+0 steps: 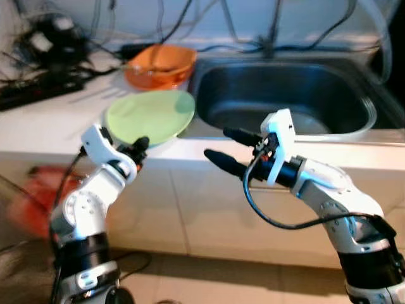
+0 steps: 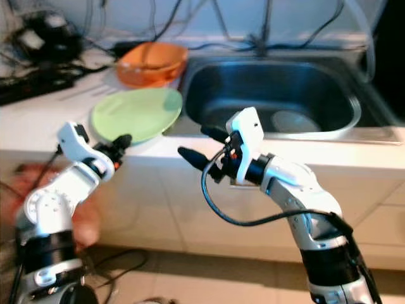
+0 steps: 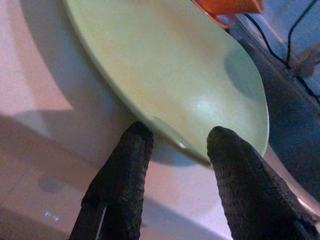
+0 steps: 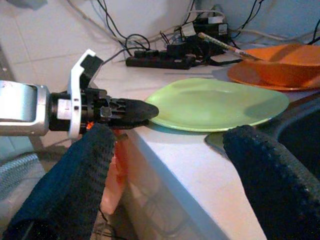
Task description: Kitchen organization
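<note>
One green plate (image 1: 150,115), one orange bowl (image 1: 161,65), one sink (image 1: 281,95); left gripper (image 1: 140,147) and right gripper (image 1: 218,147) fingers parted, empty.

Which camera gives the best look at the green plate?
The right wrist view: the whole green plate sits unblocked on the counter. The eye views show it smaller; the left wrist view crops it, with the left gripper at its edge.

A long white counter (image 1: 57,126) runs across the room, with a shiny metal sink (image 1: 354,120) set into it on the right. Black cables (image 1: 44,44) lie tangled at the far left by the pale wall (image 4: 45,30). The floor (image 1: 209,278) below has light tiles.
</note>
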Available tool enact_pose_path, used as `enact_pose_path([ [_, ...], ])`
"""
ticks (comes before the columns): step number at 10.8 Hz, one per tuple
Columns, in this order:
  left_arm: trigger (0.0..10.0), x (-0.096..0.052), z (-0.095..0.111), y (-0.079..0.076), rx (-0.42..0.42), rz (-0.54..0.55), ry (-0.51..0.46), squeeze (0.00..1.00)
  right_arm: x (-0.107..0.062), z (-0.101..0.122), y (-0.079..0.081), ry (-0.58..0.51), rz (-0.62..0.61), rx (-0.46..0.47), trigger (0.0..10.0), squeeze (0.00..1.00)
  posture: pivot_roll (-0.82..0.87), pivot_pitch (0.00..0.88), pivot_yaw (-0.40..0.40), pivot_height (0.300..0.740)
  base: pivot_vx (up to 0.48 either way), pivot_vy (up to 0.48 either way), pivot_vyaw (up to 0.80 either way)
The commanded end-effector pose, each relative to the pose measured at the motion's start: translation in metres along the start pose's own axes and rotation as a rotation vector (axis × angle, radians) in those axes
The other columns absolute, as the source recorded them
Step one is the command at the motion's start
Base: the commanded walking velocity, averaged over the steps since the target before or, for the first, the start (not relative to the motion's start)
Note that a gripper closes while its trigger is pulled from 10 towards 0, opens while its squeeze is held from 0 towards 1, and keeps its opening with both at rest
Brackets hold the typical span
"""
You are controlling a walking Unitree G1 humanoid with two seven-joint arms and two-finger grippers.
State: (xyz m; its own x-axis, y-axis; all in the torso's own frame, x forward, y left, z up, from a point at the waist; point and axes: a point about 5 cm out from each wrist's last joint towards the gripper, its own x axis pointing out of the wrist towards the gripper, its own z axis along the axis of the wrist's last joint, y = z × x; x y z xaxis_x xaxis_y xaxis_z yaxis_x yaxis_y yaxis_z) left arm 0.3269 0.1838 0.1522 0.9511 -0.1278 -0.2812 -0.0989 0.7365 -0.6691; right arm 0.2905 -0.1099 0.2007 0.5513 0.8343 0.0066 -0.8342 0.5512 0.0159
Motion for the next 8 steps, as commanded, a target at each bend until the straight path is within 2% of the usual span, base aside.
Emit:
enact_pose_path([
  [1,10.0,0.004,-0.017,0.019,-0.044,0.07,0.082,0.0,0.002,0.003,0.002,-0.001,0.011,-0.009,10.0,0.0,0.14,0.072,0.059,0.74,0.0,0.0,0.0],
  [5,10.0,0.013,-0.005,0.016,-0.074,0.052,0.022,0.0,0.0,0.001,0.005,0.007,0.014,-0.005,10.0,0.0,0.12,0.075,0.061,0.74,0.0,0.0,0.0],
  [6,10.0,0.01,0.001,0.014,-0.076,0.056,-0.03,0.0,-0.001,0.002,0.006,0.001,0.023,-0.003,10.0,0.0,0.12,0.075,0.06,0.74,0.0,0.0,0.0],
  [8,10.0,-0.004,0.001,0.026,-0.022,0.135,-0.082,0.0,-0.002,0.003,0.006,0.001,0.031,-0.005,10.0,0.0,0.13,0.074,0.048,0.74,0.0,0.0,0.0],
])
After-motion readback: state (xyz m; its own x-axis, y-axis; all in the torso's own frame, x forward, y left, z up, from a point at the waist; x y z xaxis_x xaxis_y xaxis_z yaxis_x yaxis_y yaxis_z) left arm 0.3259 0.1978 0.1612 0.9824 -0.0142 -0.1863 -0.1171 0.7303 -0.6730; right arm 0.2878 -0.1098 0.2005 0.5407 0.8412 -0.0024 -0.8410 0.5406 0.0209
